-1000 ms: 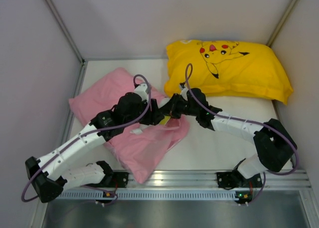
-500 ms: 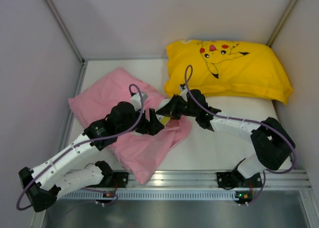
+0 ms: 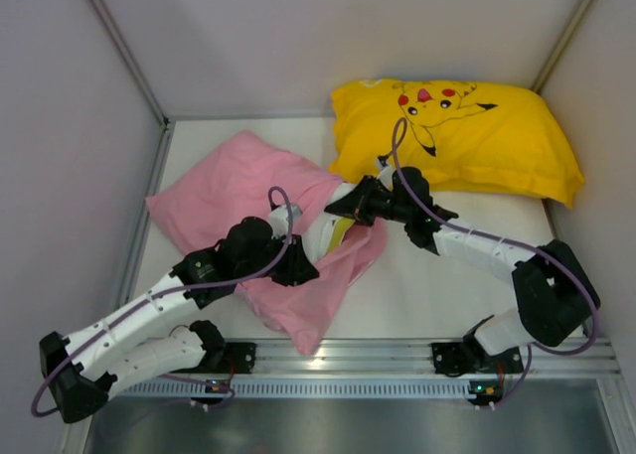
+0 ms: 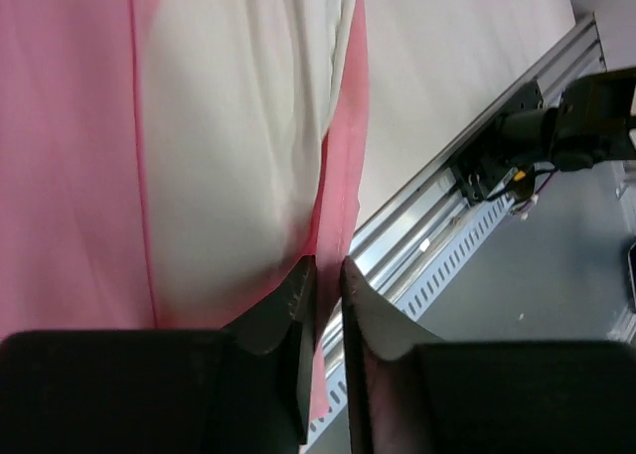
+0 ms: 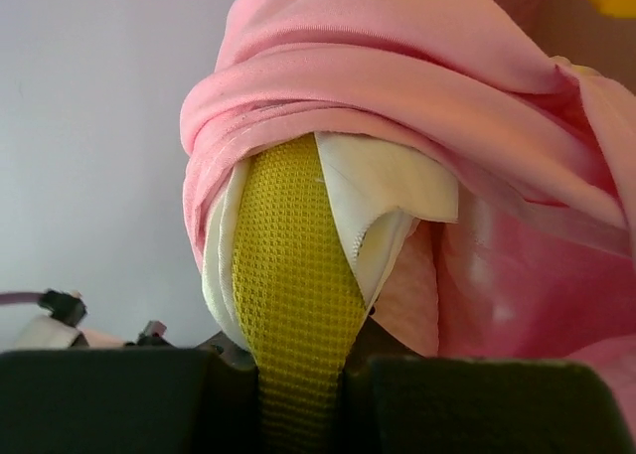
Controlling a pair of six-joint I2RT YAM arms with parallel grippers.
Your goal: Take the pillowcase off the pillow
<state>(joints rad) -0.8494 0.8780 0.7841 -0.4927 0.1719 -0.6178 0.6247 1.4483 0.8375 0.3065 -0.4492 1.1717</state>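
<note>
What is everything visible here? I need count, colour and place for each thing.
pillowcase: one, pink, left of centre, around the pillow
pillow: one, white with yellow trim, poking from the pillowcase
cartoon pillow: one, yellow, far right
table: one, white, under everything
rail: one, silver, near edge
left arm: one, white-black, jaws shut on pillowcase
right arm: one, white-black, jaws shut on pillow trim

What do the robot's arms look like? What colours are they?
The left arm and right arm are white tubes joined by chunky black joints. A thin purple cable loops along each. The left gripper and right gripper are black, each with two fingers.
</note>
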